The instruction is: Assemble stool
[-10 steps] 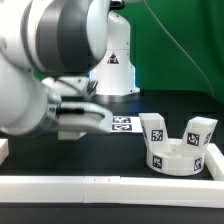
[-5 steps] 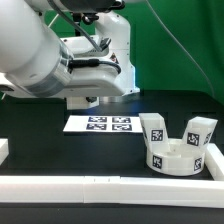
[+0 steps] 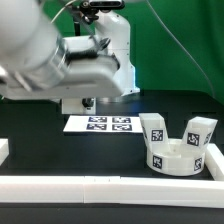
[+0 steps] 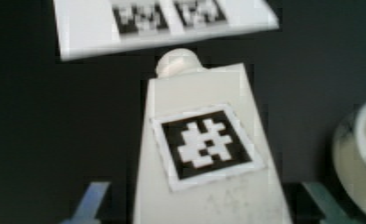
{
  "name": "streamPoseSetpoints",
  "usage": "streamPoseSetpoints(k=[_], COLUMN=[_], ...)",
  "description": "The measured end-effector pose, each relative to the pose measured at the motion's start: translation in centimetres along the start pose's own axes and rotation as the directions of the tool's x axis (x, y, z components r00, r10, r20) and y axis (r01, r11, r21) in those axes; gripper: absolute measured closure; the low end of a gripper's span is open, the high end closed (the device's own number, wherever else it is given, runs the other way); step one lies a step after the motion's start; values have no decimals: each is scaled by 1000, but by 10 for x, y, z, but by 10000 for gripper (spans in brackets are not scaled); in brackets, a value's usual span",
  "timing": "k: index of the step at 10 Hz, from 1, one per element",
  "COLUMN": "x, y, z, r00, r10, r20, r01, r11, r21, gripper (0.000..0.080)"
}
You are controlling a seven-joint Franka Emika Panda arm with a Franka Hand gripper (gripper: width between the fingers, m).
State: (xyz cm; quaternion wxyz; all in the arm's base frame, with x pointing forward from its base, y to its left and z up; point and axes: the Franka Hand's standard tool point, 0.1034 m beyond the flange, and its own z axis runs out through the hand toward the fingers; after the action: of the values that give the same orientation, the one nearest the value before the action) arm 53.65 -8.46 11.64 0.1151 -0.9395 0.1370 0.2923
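The robot's bulky white arm (image 3: 40, 60) fills the upper part of the exterior view's left and hides its own gripper (image 4: 206, 203) there. The grasp can therefore be judged from the wrist view alone, which is blurred and cuts off the fingers (image 4: 98, 200). A pale curved shape at that view's edge is too cropped to name.

On the black table (image 3: 50, 145), at the exterior view's right and just behind the long white border rail (image 3: 100, 184), sits the white round ribbed plastic seat (image 3: 178, 160), with tags on its side wall. Two short white blocky legs rise from it, leaning apart: the left leg (image 3: 153, 128) and the right leg (image 3: 200, 130), each with a black-and-white square tag. Whether they are fastened cannot be told. Left of the seat and farther back lies the thin flat white marker board (image 3: 100, 124).

The third leg (image 4: 198, 130) is a white tapered block with one tag on its broad face and a rounded stub at its far end. It lies lengthwise between the jaws, its tip over the marker board's edge. The jaws stand partly closed on this leg and hold it above the table. The arm hangs bent over the table's far left, wrist tilted well off straight down above the marker board.
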Motion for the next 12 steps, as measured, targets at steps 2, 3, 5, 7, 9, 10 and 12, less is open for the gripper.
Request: streamPoseSetpoints(k=[2,3,5,7,9,10,12], x=[-8,-16,-7,-3,-16,-29,-50], y=[-6,-9,-6,-7,-15,-19,-27], z=[1,5,1,-2,-1,9,35], r00=[978,961,916,849,761,692,586], r10=[-8,-3,-5,-9,27,72,112], r20=[-208,-275,-401,-528,-648,-718,-803], r01=[7,2,-2,-10,-38,-61,-95], r11=[1000,1000,1000,999,999,997,993], r21=[-6,-3,-17,-33,-2,41,69], gripper=[472,472,472,472,472,472,472])
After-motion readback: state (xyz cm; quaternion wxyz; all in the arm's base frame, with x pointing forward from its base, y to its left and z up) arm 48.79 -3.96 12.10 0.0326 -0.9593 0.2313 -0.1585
